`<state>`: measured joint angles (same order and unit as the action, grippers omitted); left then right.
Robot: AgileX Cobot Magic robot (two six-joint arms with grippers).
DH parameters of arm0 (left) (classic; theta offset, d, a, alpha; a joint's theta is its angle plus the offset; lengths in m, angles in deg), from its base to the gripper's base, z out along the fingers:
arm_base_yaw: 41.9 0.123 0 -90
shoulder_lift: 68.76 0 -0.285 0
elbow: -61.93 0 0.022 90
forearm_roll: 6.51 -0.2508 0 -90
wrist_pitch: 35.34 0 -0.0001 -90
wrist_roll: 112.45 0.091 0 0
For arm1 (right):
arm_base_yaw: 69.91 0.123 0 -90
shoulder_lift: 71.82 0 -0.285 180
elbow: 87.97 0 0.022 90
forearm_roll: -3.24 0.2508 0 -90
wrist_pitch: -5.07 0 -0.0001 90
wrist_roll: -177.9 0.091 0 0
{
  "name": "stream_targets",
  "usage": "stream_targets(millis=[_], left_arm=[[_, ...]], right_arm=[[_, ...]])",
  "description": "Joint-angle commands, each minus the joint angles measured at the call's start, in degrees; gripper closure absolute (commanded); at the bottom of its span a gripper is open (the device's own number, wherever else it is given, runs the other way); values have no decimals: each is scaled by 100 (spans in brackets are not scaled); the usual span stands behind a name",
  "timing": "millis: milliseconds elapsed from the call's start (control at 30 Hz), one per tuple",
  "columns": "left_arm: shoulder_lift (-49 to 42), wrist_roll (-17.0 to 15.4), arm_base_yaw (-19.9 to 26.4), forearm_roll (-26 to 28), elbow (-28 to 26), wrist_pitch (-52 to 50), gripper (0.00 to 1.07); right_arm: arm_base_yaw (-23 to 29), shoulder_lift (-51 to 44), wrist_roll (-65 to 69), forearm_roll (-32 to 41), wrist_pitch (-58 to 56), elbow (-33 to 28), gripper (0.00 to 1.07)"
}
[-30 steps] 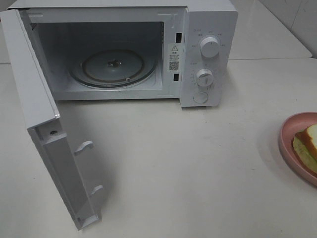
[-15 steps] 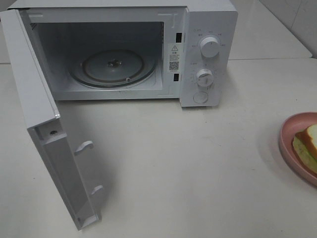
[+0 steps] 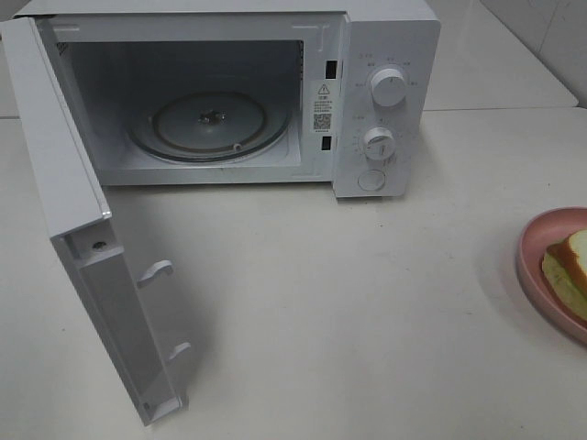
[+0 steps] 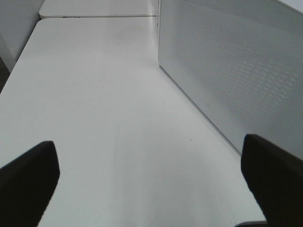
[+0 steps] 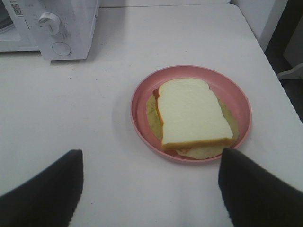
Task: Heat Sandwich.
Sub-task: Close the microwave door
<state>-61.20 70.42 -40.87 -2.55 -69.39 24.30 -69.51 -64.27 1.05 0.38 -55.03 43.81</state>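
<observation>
Right claw (image 5: 150, 189) hangs spread wide, empty, just short of the sandwich (image 5: 191, 113), w/ both dark fingers (image 5: 42, 189) framing the near rim of the pink plate (image 5: 139, 94) but not touching it. Sandwich lies flat on that plate: white slice on top, brown crust edge, pale green-yellow filling poking out round the sides. In the high view plate + sandwich (image 3: 570, 266) sit at the far right edge of the white surface (image 3: 367, 302), well apart from the microwave (image 3: 385, 55). Left claw (image 4: 150, 179) also spread wide, holding nothing, low over bare surface beside the perforated outer face of the door (image 4: 227, 71). Microwave door (image 3: 92, 275) is swung fully open, glass turntable (image 3: 209, 124) bare inside. What changed over the last sec: nothing visible in the high view, no arm has entered it and plate, door and knobs sit as they did; so my read is the task is early, door step done, pick-up of the plate not yet begun, right arm poised for it. Writing: warning sticker w/ triangle + QR code (image 3: 322, 110) on the cavity frame, small print round the two dials (image 3: 389, 87), all too small to read; no brand name legible
</observation>
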Motion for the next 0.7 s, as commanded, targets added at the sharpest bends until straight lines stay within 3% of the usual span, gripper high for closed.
stream_targets(millis=[33, 267, 400, 467, 533, 567, 600, 633, 667, 700], left_arm=[[166, -63, -34, 40, -63, -120, 7], [705, -52, -34, -57, -201, -567, 13], [1117, -52, -34, -69, -201, -957, 23], [1364, -52, -34, -69, -201, -1278, 36], [1467, -52, -34, -69, -195, -1369, 42], [1570, -52, -34, -69, -183, -1461, 48], [1776, -46, -34, -69, -160, -1633, 62], [1862, -46, -34, -69, -143, -1765, 68], [1862, -46, -34, -69, -143, -1765, 68], [1971, -46, -34, -69, -109, -1919, 76]], right_arm=[[-46, -149, -17, 34, 69, -6, 32], [-46, -149, -17, 34, 69, -6, 32], [-46, -149, -17, 34, 69, -6, 32], [-46, -149, -17, 34, 69, -6, 32], [-46, -149, -17, 34, 69, -6, 32], [-46, -149, -17, 34, 69, -6, 32], [-46, -149, -17, 34, 69, -6, 32], [-46, -149, -17, 34, 69, -6, 32], [-46, -149, -17, 34, 69, -6, 32], [-46, -149, -17, 34, 69, -6, 32]])
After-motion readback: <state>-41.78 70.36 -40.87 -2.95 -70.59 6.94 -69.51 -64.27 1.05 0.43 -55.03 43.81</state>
